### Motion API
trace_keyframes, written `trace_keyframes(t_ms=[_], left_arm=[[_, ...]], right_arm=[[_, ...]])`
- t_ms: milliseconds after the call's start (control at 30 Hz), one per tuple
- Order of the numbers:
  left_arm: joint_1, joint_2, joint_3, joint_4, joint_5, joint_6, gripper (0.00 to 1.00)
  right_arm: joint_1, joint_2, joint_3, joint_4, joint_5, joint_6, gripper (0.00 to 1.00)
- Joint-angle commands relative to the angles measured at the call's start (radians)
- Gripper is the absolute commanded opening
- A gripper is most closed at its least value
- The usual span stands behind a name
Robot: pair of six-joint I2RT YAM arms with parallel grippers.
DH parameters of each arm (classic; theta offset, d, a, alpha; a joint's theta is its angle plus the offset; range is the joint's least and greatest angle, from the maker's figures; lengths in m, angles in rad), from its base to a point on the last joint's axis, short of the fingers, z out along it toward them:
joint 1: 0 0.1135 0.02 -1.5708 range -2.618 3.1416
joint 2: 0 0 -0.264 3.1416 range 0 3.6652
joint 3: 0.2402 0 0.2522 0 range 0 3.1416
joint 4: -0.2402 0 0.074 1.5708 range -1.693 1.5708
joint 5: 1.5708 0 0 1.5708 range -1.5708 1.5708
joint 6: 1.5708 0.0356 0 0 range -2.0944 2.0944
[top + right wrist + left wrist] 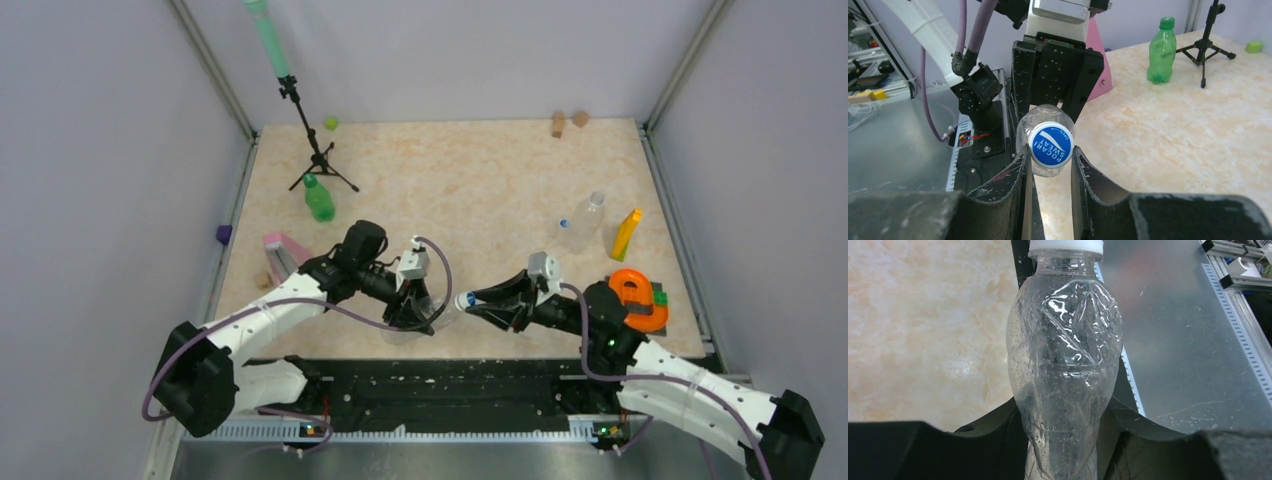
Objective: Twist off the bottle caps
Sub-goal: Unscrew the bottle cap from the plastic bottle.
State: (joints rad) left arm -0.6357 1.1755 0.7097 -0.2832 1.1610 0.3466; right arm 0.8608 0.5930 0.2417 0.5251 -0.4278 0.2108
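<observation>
blue cap tight inside right claw

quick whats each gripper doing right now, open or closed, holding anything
left gripper: closed around the body of the clear bottle.
right gripper: closed on that bottle's blue cap.

Beige marbled tabletop. Black tripod stand near far-left corner, pale green tube clamped on top. Lime-green lump at far edge. Two brown blocks at far edge, right side. Yellow block tilted near right edge. Orange ring piece by right edge, small green block touching it. Pink block near left edge. Purple bit just off left edge.
</observation>
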Motion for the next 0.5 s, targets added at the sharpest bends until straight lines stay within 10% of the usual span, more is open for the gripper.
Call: trace_keyframes(t_ms=[0,233,467], left_arm=[[-0.009,0.013,0.067,-0.057,0.117,0.046,0.00],[-0.009,-0.015,0.023,0.070,-0.249,-0.112,0.00],[-0.010,-0.111,-0.093,0.223,-0.417,-0.122,0.00]], right_arm=[[-0.017,0.057,0.061,-0.058,-0.009,-0.167,0.00],[-0.039,0.110,0.062,-0.011,0.124,-0.006,0.01],[-0.039,0.143,0.016,0.078,0.245,0.213,0.25]])
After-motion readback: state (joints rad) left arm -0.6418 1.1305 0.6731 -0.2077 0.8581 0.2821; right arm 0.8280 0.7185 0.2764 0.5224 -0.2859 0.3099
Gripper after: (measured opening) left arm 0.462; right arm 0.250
